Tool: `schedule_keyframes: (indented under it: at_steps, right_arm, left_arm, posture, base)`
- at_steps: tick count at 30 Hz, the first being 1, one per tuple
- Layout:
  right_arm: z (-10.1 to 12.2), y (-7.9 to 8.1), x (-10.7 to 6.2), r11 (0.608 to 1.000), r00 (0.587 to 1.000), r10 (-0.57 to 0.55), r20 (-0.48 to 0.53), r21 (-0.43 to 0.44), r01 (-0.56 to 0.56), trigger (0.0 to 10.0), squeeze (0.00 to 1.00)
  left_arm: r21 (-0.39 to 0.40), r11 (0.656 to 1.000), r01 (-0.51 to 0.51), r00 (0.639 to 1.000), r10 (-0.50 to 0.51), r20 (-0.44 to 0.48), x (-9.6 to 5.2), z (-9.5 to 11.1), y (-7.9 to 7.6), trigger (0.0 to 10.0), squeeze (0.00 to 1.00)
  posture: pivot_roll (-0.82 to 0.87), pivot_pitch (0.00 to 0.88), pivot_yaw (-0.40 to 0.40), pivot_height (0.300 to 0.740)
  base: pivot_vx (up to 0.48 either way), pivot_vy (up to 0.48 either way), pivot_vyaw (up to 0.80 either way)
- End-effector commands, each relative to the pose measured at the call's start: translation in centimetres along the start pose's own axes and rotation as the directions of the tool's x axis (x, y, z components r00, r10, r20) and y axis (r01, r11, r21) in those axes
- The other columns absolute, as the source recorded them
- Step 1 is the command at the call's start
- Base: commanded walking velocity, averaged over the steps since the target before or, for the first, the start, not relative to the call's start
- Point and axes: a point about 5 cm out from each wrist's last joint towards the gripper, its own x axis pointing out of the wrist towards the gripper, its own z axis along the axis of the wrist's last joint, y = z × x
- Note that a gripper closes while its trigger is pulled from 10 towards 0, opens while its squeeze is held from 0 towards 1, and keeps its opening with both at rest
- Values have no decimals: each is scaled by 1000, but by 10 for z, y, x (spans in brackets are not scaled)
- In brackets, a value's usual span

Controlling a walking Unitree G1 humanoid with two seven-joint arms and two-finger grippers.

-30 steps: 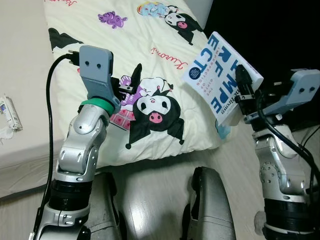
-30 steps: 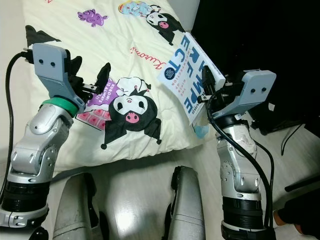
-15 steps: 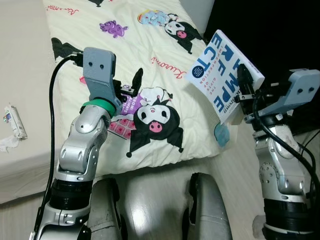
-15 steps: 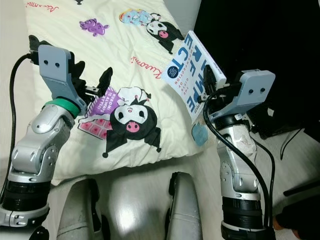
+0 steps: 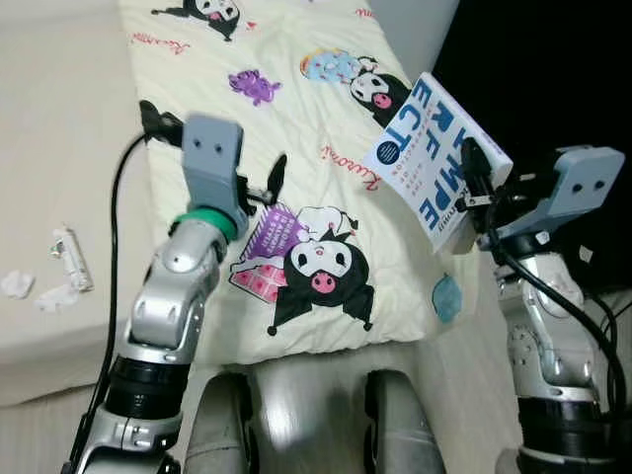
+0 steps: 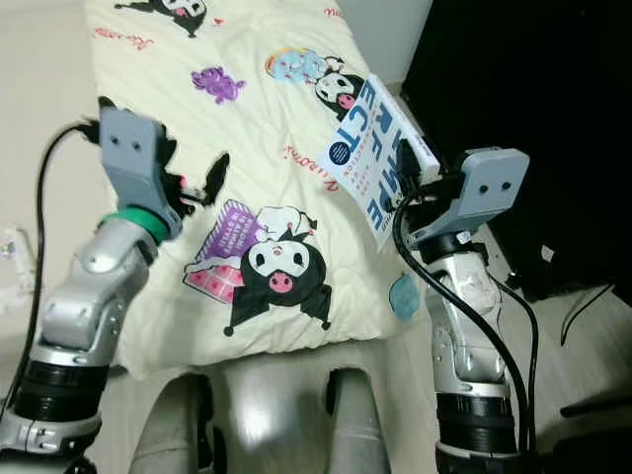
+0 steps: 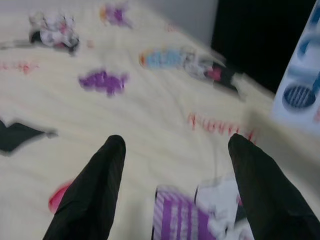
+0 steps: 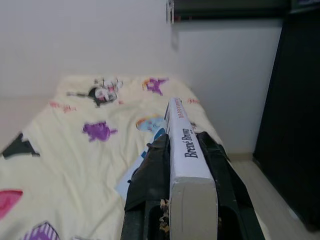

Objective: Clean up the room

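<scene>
Seen from the robot's head, one bed (image 5: pixel 59 148) runs ahead, covered by one pale yellow blanket (image 5: pixel 326 109) printed with cartoon characters (black-and-white ones, plus purple and blue figures). One white book (image 5: pixel 434 158) with large blue letters is held up in the air over the blanket's right edge, tilted, near the dark space at the bed's right. The right claw (image 5: pixel 472 193) has its two black fingers clamped on the book's lower end; in the right wrist view the fingers (image 8: pixel 150 175) press against both sides of the book's spine. The left claw (image 5: pixel 262 183) hovers over the blanket's middle with its two fingers spread wide apart and nothing between them; in the left wrist view the fingers (image 7: pixel 95 185) frame bare blanket and a purple printed patch. On the bare mattress at the left lie a few small white scraps (image 5: pixel 69 272), well apart from both claws. Two grey robot legs (image 5: pixel 395 425) stand on the pale wood floor (image 5: pixel 306 395) at the foot of the bed.
</scene>
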Motion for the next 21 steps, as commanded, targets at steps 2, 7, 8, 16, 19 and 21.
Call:
schedule_keyframes:
  at_steps: [2, 7, 8, 16, 19, 21]
  right_arm:
    - [-11, -1, -10, 999, 1000, -16, -22, -46, 15, 10000, 0]
    - [-33, 2, -24, 993, 995, -25, -98, -114, 14, 10000, 0]
    - [-33, 2, -24, 993, 995, -25, -98, -114, 14, 10000, 0]
    - [-59, -2, -43, 980, 980, -110, -168, -182, 79, 10000, 0]
    - [-68, -3, -51, 976, 971, -139, -195, -192, 101, 10000, 0]
    - [-78, -1, -60, 974, 961, -163, -225, -192, 120, 10000, 0]
  left_arm:
    - [16, 1000, -10, 995, 11, -100, -4, -32, 3, 10000, 0]
    - [-26, 1000, -11, 980, 6, -201, -10, -60, 3, 10000, 0]
    - [-26, 1000, -11, 980, 6, -201, -10, -60, 3, 10000, 0]
    - [-26, 1000, -10, 973, 4, -230, -12, -81, -1, 10000, 0]
    - [13, 1000, 10, 973, -7, -229, -14, -88, -3, 10000, 0]
    - [24, 999, 25, 973, -19, -228, -16, -94, -5, 10000, 0]
  posture:
    - [8, 93, 16, 662]
    - [6, 86, 7, 677]
    - [6, 86, 7, 677]
    - [-1, 77, 2, 712]
    - [-12, 69, 1, 722]
    - [-12, 69, 1, 732]
  base:
    - [0, 0, 0]
    - [0, 0, 0]
    - [0, 0, 0]
    - [0, 0, 0]
    - [0, 0, 0]
    - [0, 0, 0]
